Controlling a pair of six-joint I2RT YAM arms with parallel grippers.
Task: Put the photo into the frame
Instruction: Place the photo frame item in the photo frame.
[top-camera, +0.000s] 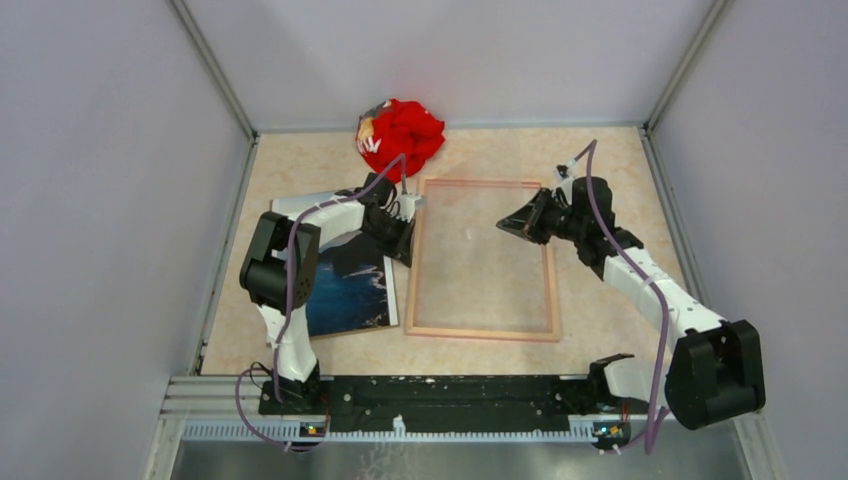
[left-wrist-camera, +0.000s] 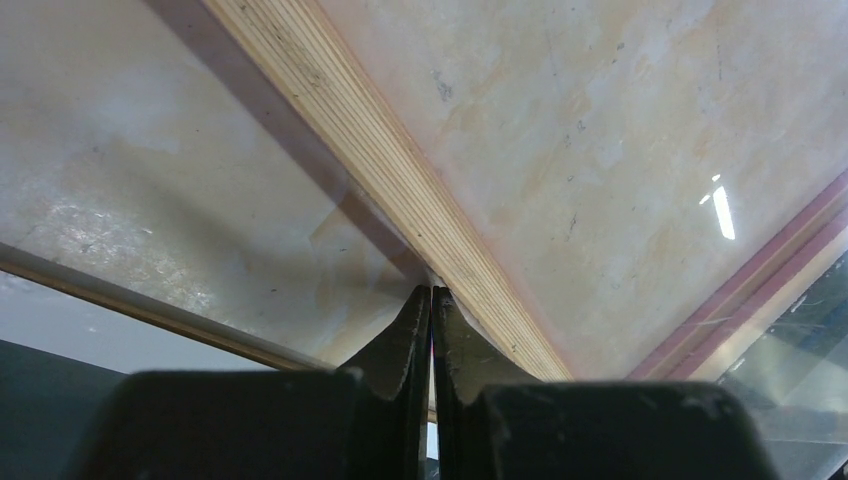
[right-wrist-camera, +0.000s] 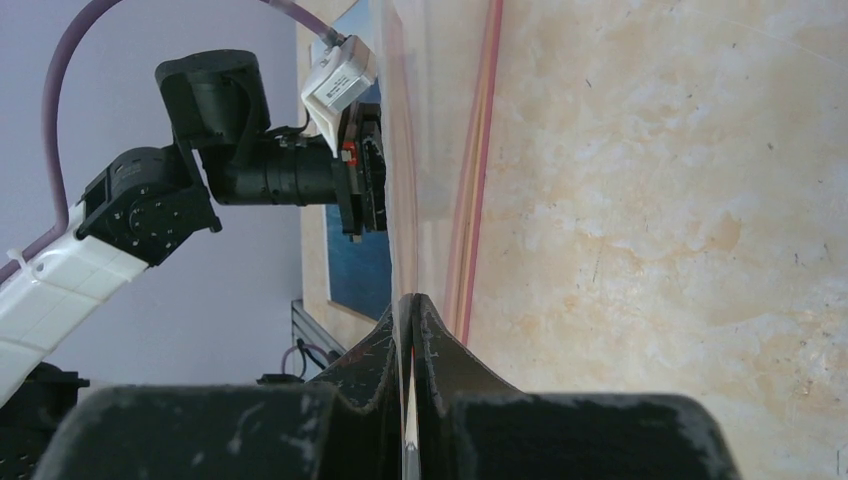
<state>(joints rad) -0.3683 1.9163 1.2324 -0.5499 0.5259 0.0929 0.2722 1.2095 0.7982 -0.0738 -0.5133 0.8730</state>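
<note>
Frame: we are looking at a thin rectangular frame (top-camera: 480, 333) lying flat in the middle of the table (top-camera: 610, 180). Its light wood rails are showing layered plywood edges and a pink strip.
Photo: the photo (top-camera: 352, 290), a glossy print of dark mountains and blue water, is lying flat just left of the frame. It is outside the frame and partly hidden under the left arm.
Sheet: a thin clear sheet (top-camera: 470, 240) is hanging over the frame, catching faint reflections.
Left: the left gripper (left-wrist-camera: 432, 300) is resting empty against the outer side of the frame's left rail, its black fingers nearly touching.
Right: the right gripper (right-wrist-camera: 408, 305) is squeezing the clear sheet's edge on its own side, its fingers narrow.
Cloth: a crumpled red cloth bundle (top-camera: 400, 135) is sitting beyond the frame.
Table: we are seeing a smooth surface, marbled beige and lightly scuffed.
</note>
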